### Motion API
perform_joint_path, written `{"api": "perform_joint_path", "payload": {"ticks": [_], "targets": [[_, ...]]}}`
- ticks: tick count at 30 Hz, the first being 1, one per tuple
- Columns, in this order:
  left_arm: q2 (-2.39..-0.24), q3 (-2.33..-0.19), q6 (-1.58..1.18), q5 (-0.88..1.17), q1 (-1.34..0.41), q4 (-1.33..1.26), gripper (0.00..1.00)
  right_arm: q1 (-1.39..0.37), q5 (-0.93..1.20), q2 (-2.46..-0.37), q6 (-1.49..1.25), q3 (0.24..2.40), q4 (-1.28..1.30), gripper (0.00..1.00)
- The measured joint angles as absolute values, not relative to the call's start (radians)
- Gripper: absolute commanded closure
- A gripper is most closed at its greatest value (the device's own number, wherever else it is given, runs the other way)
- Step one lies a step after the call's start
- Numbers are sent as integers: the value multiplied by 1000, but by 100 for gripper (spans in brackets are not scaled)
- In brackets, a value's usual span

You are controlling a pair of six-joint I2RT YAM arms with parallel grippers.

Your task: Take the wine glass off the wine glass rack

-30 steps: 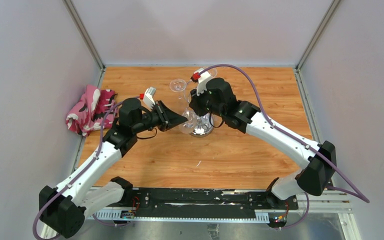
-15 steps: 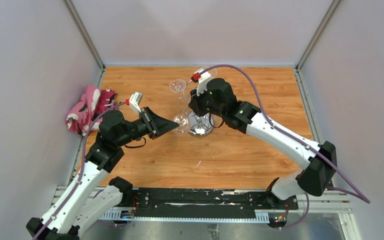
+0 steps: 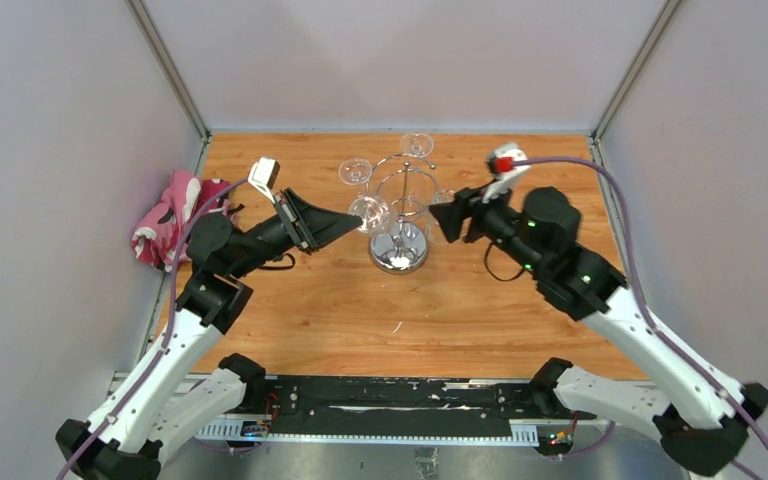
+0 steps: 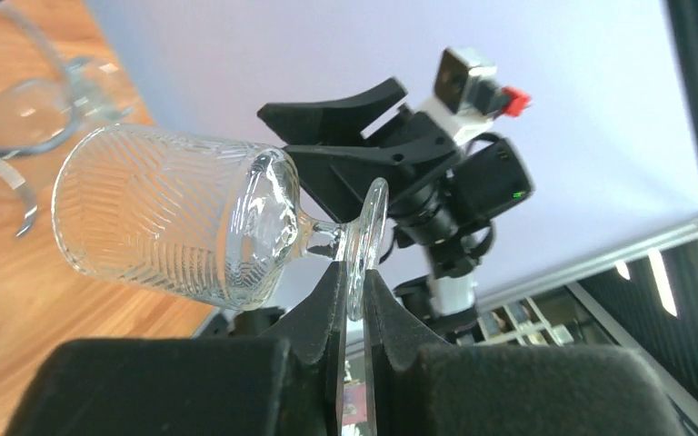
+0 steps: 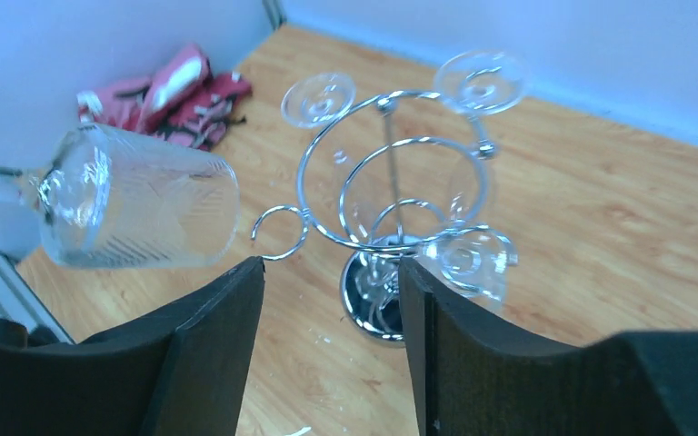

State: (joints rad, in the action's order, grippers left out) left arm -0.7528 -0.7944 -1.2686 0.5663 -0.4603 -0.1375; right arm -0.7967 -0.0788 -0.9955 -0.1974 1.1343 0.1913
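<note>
From above, the shiny chrome wire wine glass rack [image 3: 398,252] stands mid-tabletop, nearer the far edge. Its thin rings are hard to trace against the wooden tabletop [image 3: 480,300]. Just left of it, the clear ribbed wine glass [image 3: 369,212] is held in the air by the black left tool [image 3: 350,221], clamped on it. Whether glass and rack touch cannot be told here. The black right tool [image 3: 438,220] sits just right of the rack. Other clear glasses [image 3: 356,172] hang on the far hooks. A crumpled pink patterned cloth [image 3: 175,218] lies at the left edge.

The left wrist view shows the glass's round foot edge-on, pinched between the two fingers [image 4: 314,313]. Its long axis runs sideways across the tool's pointing direction, bowl mouth toward the rack, which is cut off at the frame's top-left corner.

In the right wrist view the right tool's fingers stand wide apart with nothing between them. The glass lies roughly level at left, its rim facing a curled hook, close but seemingly apart. Its foot blurs at the frame edge.
</note>
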Motion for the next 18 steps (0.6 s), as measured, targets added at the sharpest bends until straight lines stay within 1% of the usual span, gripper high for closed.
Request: {"api": "perform_joint_path", "payload": {"ticks": [3,8,12,16,18], "targets": [[-817,-798,-1338,608,-460,-333,100,-710,-25,-849,-224,1081,167,30],[-974,-799,-1538,679,-460,-776,100,-584,166,-698,-297,976,56,29],[-1142,-807,-1729,714,-460,-1180,100,-534,371,-712,-393,913,-109,31],[-1211,-807,-1794,749,-460,-1340,100,-497,551,-780,-529,837,-309,32],[-1209,-808,-1806,764,-460,-1386,100,-481,594,-797,-572,812,-368,32]]}}
